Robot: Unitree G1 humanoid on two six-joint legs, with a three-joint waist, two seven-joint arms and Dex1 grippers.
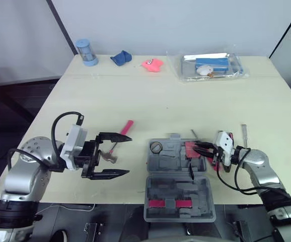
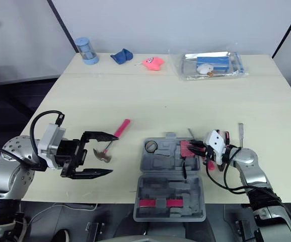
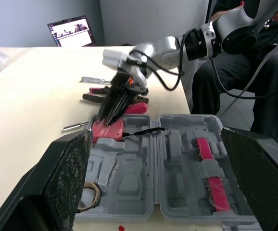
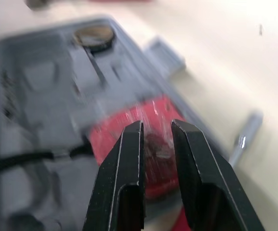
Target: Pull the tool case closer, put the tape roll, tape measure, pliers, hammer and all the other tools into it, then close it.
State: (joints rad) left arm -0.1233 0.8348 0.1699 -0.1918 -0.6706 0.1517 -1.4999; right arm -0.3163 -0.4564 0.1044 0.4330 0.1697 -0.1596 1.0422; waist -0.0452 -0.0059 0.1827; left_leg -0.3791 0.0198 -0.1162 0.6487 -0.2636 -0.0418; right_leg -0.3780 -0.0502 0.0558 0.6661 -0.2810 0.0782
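Note:
The grey tool case [image 1: 178, 201] lies open at the table's front edge. A tape roll [image 1: 156, 147] sits in its far left pocket, and a red tape measure [image 1: 191, 149] with a black strap in its far right pocket. My right gripper [image 1: 202, 147] hovers just over the tape measure [image 4: 129, 134], its fingers [image 4: 127, 159] a narrow gap apart with nothing between them. Red-handled pliers [image 3: 96, 98] lie just right of the case, under that arm. My left gripper [image 1: 129, 155] is open wide, flanking the head of the pink-handled hammer [image 1: 125, 129] left of the case.
A screwdriver [image 1: 244, 132] lies right of the case and a small metal bit [image 1: 194, 134] behind it. At the back stand a blue cylinder [image 1: 87, 52], a blue cloth [image 1: 121, 58], a pink object [image 1: 152, 64] and a clear bagged tray [image 1: 211, 66]. A seated person [image 3: 245, 77] is off to the right.

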